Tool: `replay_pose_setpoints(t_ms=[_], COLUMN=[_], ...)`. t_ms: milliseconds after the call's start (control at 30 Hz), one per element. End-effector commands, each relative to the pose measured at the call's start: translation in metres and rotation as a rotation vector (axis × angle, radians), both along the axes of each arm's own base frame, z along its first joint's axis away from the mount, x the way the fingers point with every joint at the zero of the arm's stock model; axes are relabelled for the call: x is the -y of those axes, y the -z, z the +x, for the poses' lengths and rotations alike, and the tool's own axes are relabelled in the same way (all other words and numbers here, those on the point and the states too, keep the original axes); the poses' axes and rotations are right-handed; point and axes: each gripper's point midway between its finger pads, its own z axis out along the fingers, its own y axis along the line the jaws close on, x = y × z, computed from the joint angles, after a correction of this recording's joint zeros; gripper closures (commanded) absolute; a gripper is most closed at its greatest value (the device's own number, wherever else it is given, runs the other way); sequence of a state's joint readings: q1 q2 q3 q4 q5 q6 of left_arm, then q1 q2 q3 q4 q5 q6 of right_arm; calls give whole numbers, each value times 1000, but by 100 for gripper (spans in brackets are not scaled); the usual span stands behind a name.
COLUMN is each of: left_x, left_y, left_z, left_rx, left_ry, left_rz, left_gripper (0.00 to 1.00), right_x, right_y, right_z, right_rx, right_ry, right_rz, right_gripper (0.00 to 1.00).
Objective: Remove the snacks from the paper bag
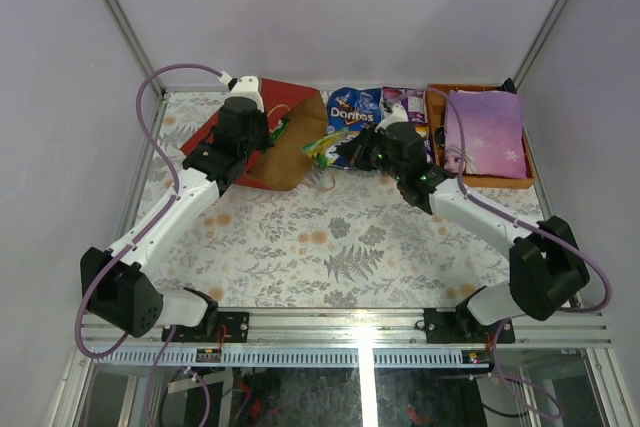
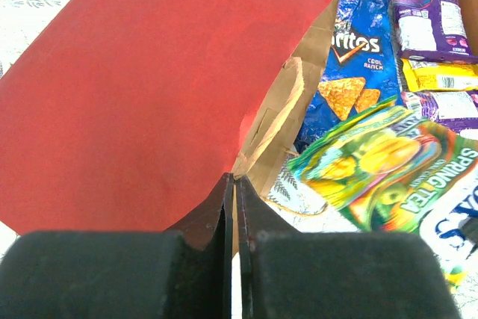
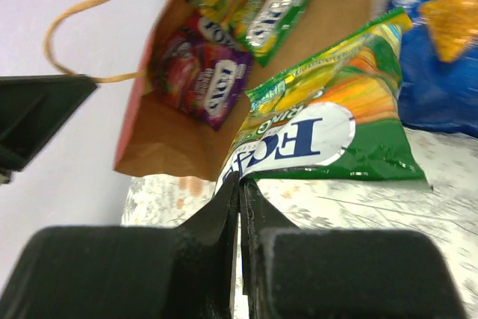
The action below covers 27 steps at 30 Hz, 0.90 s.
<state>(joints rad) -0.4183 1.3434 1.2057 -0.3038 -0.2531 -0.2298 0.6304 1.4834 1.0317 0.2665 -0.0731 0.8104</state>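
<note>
The paper bag [image 1: 222, 132] lies on its side, red outside [image 2: 149, 95], with its brown mouth [image 3: 172, 140] facing right. My left gripper [image 2: 233, 182] is shut on the bag's upper mouth edge; it also shows in the top view [image 1: 262, 140]. My right gripper [image 3: 240, 181] is shut on a corner of a yellow-green packet [image 3: 336, 125], held just outside the mouth [image 1: 320, 147]. Inside the bag lie a purple packet [image 3: 205, 80] and another yellow-green packet [image 3: 258, 5]. The blue Doritos bag [image 1: 352, 112], purple packs [image 2: 429, 20] and a yellow pack [image 2: 441, 74] lie on the table.
An orange tray [image 1: 437, 117] at the back right holds the flat lilac princess-print item [image 1: 487, 132]. The bag's tan cord handle [image 3: 75, 13] loops out at its mouth. The floral table cover [image 1: 330, 247] runs toward the arm bases.
</note>
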Motion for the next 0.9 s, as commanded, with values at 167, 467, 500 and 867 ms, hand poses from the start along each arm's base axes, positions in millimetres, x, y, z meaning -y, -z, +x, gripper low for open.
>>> replay_pose_setpoints(t_ms=[167,467,500,867], left_x=[-4,0,0,0], left_y=[-12,-10,-10,-13], left_z=[-1,1,1,-1], left_rx=[33,26,27,33], left_ry=[-12,1,1,3], left_rz=[15,11,10,9], left_gripper=[100,100,99,99], right_x=[106,168,171,178], right_y=[19,33,32,45], right_z=[-10,-38,-40,-45], right_rx=[34,36,39,14], right_ry=[174,293,302,296], right_rz=[-46,-189,-196,-244], right_gripper=[100,100,100,100])
